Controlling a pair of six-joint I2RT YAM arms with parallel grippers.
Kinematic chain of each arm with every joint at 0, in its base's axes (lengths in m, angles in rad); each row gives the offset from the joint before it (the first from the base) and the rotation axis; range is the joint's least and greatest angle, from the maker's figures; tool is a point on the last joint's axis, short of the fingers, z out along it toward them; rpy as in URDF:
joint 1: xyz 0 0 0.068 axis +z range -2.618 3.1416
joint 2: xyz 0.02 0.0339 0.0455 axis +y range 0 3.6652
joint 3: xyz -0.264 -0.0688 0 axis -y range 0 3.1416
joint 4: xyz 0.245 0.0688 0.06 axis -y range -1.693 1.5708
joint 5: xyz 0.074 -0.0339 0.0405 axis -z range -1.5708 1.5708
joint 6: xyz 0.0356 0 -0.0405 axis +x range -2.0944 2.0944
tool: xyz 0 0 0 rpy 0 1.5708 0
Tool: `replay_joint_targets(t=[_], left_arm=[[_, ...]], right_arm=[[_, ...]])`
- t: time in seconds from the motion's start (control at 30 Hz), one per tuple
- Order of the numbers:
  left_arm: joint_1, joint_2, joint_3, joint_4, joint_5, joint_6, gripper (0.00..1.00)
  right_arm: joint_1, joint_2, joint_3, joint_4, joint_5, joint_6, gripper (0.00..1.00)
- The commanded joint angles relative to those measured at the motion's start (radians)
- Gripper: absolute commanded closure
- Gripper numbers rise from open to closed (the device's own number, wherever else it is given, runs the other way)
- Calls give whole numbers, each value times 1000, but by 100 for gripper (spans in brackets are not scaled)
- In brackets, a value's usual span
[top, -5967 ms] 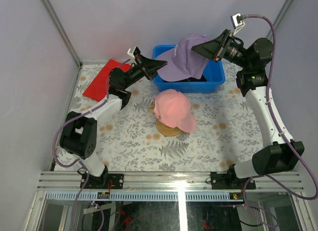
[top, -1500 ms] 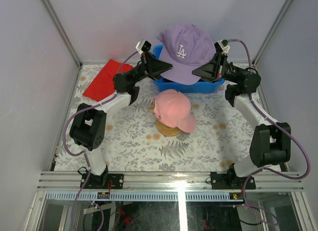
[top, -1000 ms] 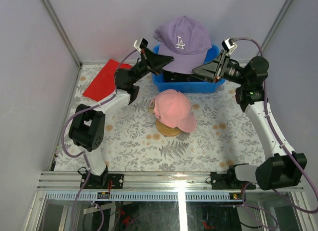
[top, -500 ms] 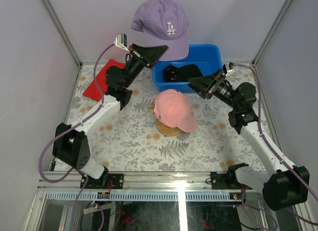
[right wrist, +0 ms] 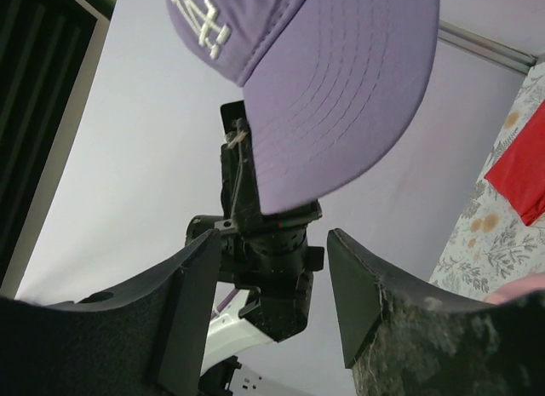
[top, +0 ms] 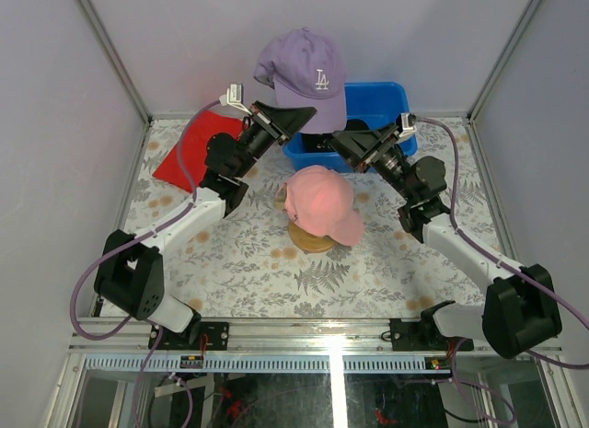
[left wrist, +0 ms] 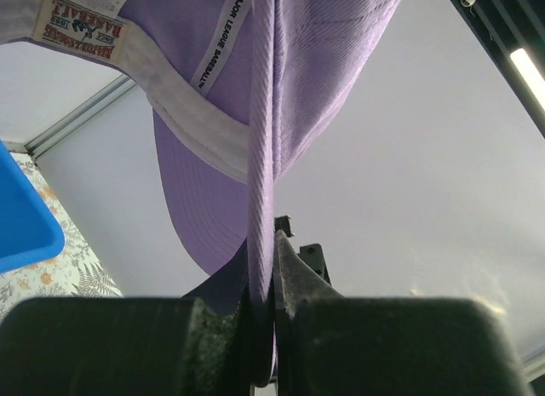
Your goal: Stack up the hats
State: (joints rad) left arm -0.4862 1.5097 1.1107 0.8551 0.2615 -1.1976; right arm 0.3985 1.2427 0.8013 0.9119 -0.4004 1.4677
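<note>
My left gripper (top: 306, 113) is shut on the rim of the purple cap (top: 299, 74) with the white "LA" logo and holds it high above the blue bin (top: 398, 98). In the left wrist view the purple fabric (left wrist: 260, 140) is pinched between my fingers (left wrist: 294, 277). My right gripper (top: 339, 141) is open and empty just below the cap; its view shows the purple brim (right wrist: 341, 98) above its spread fingers (right wrist: 353, 294). The pink cap (top: 317, 202) sits on the wooden stand (top: 311, 239) at the centre. A black cap (top: 354, 126) lies in the bin, partly hidden. The tan cap is out of view.
A folded red cloth (top: 189, 143) lies at the back left of the floral tablecloth (top: 239, 271). The enclosure's walls and frame posts close in the back and sides.
My left arm has turned the purple cap, keeping it at about the same height and place. My right gripper, let go of the cap earlier, has moved left under the cap's brim.
</note>
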Motion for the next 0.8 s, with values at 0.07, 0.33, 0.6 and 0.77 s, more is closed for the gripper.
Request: replay_joint_targets(t=[0.07,0.33,0.6,0.77], left_arm=[[-18,-48,-31,78,-19,-1,100],[-35,-45,-61,111,-25,-16,100],[-48,-42,-90,150,-29,-41,100],[-57,-25,-106,168,5,-62,100]], right_arm=[[23,51,77,125,53,12,39],[35,89,93,157,77,33,42],[44,114,112,160,98,42,60],[44,143,133,183,106,70,66]])
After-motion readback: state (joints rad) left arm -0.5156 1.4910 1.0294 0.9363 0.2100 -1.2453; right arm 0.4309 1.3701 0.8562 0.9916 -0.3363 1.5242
